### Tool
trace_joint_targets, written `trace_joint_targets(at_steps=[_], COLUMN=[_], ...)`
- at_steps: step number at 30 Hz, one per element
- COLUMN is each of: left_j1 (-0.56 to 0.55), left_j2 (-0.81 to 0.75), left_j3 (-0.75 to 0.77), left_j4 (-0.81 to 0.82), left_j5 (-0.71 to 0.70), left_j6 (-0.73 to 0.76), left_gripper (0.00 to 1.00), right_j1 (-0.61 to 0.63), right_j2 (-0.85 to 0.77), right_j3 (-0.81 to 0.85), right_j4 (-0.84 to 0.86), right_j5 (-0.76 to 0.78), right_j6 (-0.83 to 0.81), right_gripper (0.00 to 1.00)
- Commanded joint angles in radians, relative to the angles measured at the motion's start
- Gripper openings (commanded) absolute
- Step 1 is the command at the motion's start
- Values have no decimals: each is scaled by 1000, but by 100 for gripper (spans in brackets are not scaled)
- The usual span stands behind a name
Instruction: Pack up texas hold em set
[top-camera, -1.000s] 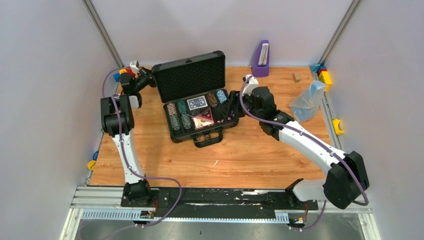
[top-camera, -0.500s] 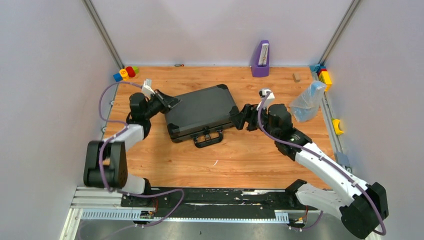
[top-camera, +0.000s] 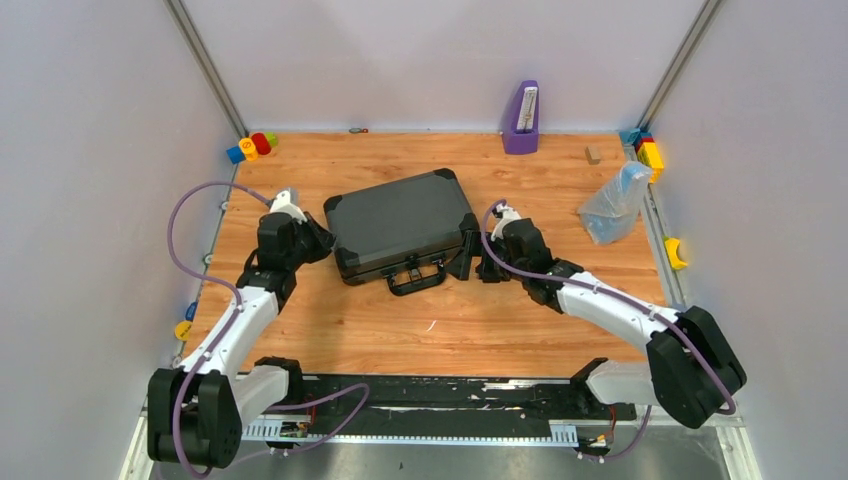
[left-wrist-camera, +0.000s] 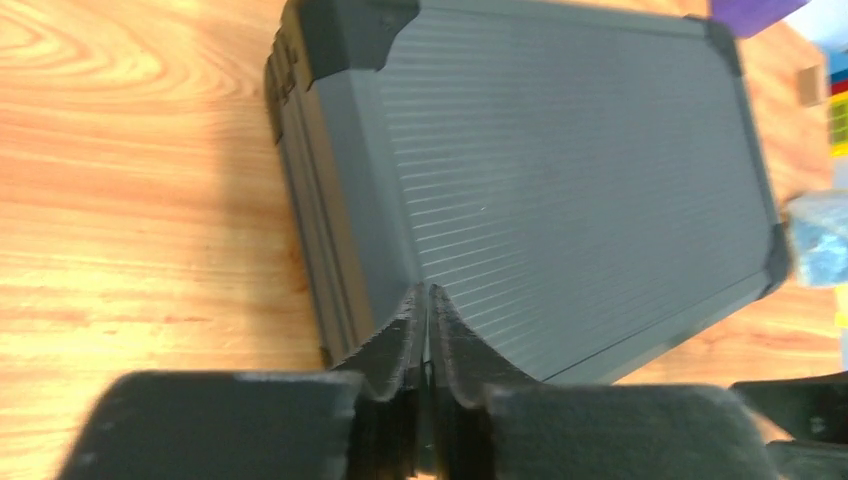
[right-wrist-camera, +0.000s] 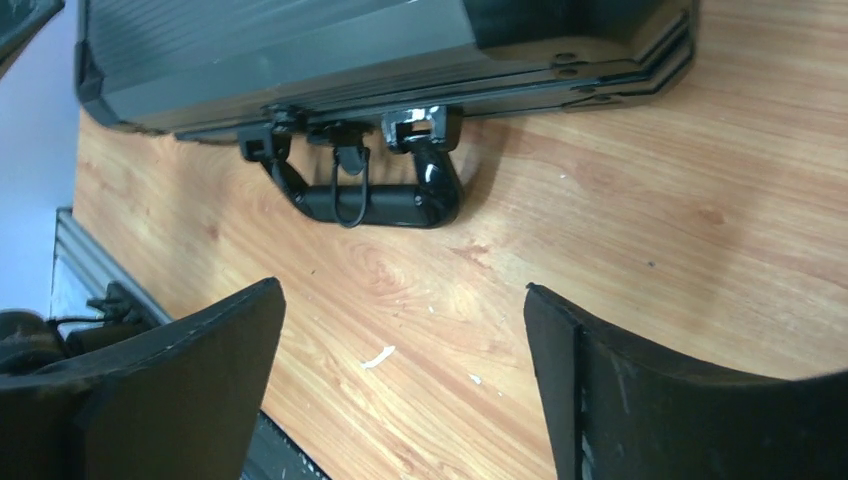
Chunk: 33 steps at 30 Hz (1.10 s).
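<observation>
The black case (top-camera: 400, 222) lies shut and flat on the wooden table, its handle (top-camera: 415, 278) towards the near edge. The chip stacks, card decks, button and die are hidden. My left gripper (top-camera: 320, 241) is shut and empty, its tips just at the case's left edge; the left wrist view shows the ribbed lid (left-wrist-camera: 560, 180) beyond my left gripper (left-wrist-camera: 428, 300). My right gripper (top-camera: 468, 262) is open and empty beside the case's front right corner. The right wrist view shows the handle (right-wrist-camera: 370, 195) and the case's front edge (right-wrist-camera: 300, 60) beyond my right gripper (right-wrist-camera: 400, 300).
A purple upright holder (top-camera: 521, 118) stands at the back. Colourful blocks sit at the back left corner (top-camera: 250, 146) and the back right (top-camera: 648, 150). A clear plastic bag (top-camera: 614, 203) lies right of the case, with a small wooden block (top-camera: 593, 154) behind it.
The case's lid went from open to shut. Both arms have since drawn back towards the near edge; the right gripper has dropped beside the front right corner.
</observation>
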<state>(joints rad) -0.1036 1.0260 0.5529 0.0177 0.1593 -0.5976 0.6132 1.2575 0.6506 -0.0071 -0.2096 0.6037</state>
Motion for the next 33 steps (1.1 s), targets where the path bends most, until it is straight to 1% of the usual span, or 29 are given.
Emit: trace_joint_targets(at_steps=[1, 2, 3, 4, 5, 7, 8, 10, 11, 12, 14, 16, 17, 18, 20, 21, 23, 24, 25, 26, 27, 28, 29, 30, 31, 32, 33], left_j1=[-4, -4, -4, -4, -3, 2, 3, 10, 25, 41, 81, 146, 159, 176, 182, 183, 182, 182, 182, 182, 181, 178, 174, 155, 128, 102, 54], left_j2=[-28, -31, -34, -43, -47, -61, -60, -38, -7, 14, 80, 142, 178, 197, 253, 298, 375, 420, 442, 481, 499, 536, 554, 591, 608, 646, 668], left_j3=[18, 12, 9, -2, -8, -26, -35, -36, -34, -25, -14, -14, -17, -18, -8, 12, 57, 71, 87, 91, 102, 109, 128, 144, 185, 207, 261], left_j4=[-98, -108, -111, -117, -116, -102, -77, -49, -37, -13, 31, 81, 102, 139, 180, 193, 188, 190, 212, 233, 265, 274, 274, 262, 214, 183, 115], left_j5=[-41, -38, -32, -33, -38, -32, -21, -7, 6, 46, 114, 155, 168, 188, 214, 227, 290, 335, 360, 412, 436, 474, 498, 506, 504, 500, 491], left_j6=[42, 27, 20, 0, -22, -41, -44, -57, -67, -75, -96, -116, -125, -128, -121, -106, -73, -56, -52, -51, -53, -51, -44, -18, 0, 41, 64], left_gripper=[24, 32, 51, 63, 83, 97, 99, 100, 100, 100, 100, 100, 100, 100, 100, 99, 95, 89, 85, 76, 71, 64, 61, 55, 51, 50, 48], right_j1=[0, -4, -12, -24, -44, -77, -97, -140, -161, -177, -196, -211, -218, -228, -255, -264, -262, -252, -242, -230, -219, -211, -207, -202, -194, -182, -164], right_j2=[13, 14, 15, 16, 18, 29, 44, 104, 150, 199, 296, 385, 426, 468, 547, 591, 617, 613, 605, 591, 577, 559, 540, 520, 497, 475, 452], right_j3=[85, 105, 122, 140, 156, 190, 211, 262, 296, 340, 441, 504, 529, 547, 564, 564, 517, 475, 430, 392, 350, 308, 266, 211, 173, 141, 114], right_j4=[-26, -43, -48, -54, -54, -53, -51, -30, -30, -43, -79, -91, -97, -101, -96, -86, -23, 32, 75, 99, 123, 149, 180, 213, 249, 267, 276], right_j5=[152, 176, 183, 180, 177, 182, 184, 160, 116, 87, 67, 41, 25, -5, -115, -189, -295, -337, -356, -363, -370, -376, -388, -403, -412, -414, -409], right_j6=[-9, -27, -43, -54, -62, -71, -69, -59, -51, -41, -27, -25, -21, -9, 19, 31, 53, 63, 71, 75, 78, 87, 100, 115, 130, 143, 150], right_gripper=[99, 100, 100, 100, 100, 100, 100, 100, 100, 100, 100, 100, 100, 100, 99, 96, 89, 86, 82, 79, 77, 74, 70, 65, 59, 53, 49])
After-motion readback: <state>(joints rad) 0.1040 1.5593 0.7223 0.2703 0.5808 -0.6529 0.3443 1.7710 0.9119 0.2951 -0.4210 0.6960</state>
